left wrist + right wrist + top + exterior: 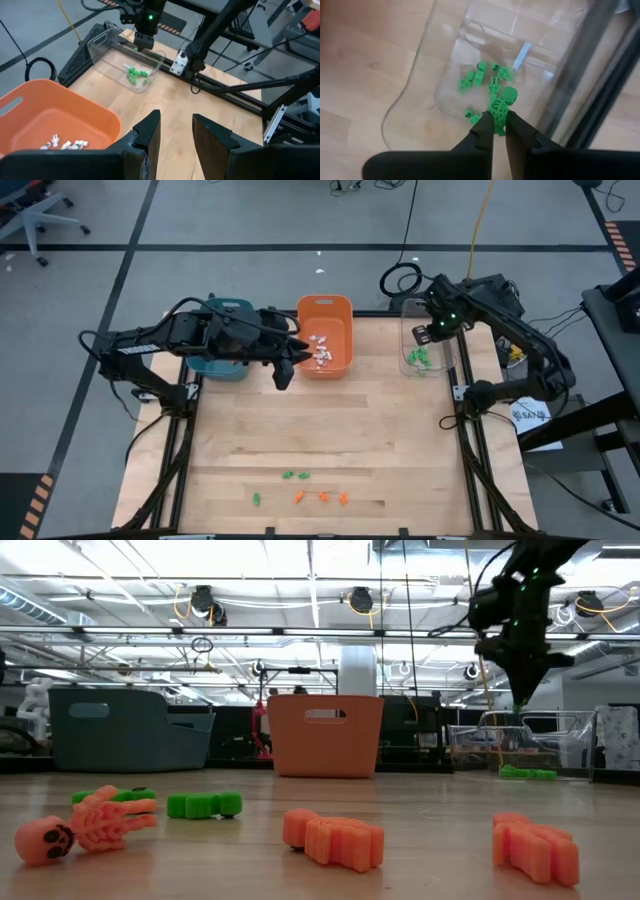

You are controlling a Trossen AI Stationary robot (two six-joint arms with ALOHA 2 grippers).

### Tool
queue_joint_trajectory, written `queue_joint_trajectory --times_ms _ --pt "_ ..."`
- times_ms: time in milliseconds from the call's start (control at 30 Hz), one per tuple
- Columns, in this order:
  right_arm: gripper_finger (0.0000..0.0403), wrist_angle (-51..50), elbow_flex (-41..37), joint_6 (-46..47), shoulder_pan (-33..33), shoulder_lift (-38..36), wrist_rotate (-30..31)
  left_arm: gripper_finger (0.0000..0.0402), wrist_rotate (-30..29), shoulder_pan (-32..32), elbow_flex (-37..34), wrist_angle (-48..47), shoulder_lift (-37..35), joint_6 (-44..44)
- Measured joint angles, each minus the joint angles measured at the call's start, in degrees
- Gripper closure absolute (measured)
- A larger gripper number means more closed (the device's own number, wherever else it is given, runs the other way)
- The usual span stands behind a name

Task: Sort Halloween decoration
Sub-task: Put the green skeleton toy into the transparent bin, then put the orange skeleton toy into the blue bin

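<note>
Wooden tabletop (320, 420) fills the middle of a workshop with a grey floor, and three bins stand along its far edge. Largest of these is the teal bin (222, 340), lying under the left arm behind its jaws. Just beside the left gripper (285, 365) stands the orange bin (325, 335), with a heap of white trinkets (321, 350) in it. Well apart from those jaws, across bare wood, sits the clear bin (428, 340), directly under the right gripper (499, 122).

Left jaws stand partly open with nothing between them, hovering over the wood at the orange bin's near corner. Right jaws are nearly closed, pinching a green skeleton (501, 107) that sticks out past the fingertips; it hangs above the clear bin. Below and ahead of those fingertips a cluster of green trinkets (485, 75) lies on the clear bin's floor.

Far from both grippers, at the table's near edge, a scatter of loose pieces lies on the wood: an orange skeleton (85, 828), two green pieces (204, 804) just behind it, a third off to the left, and two orange ridged pieces (335, 837) farther along the row. In the overhead view these show as a few green and orange specks (300, 490).
</note>
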Motion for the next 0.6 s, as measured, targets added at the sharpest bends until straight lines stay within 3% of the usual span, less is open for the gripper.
queue_joint_trajectory --times_ms 333,600 --pt "0.0336 3.1 0.0 0.2 0.1 8.8 0.2 0.0286 1.1 0.0 0.0 -2.5 0.0 0.0" --pt "0.0290 2.1 0.0 0.1 0.3 5.8 0.2 0.0286 2.9 -1.6 0.0 -2.4 0.0 -0.1"
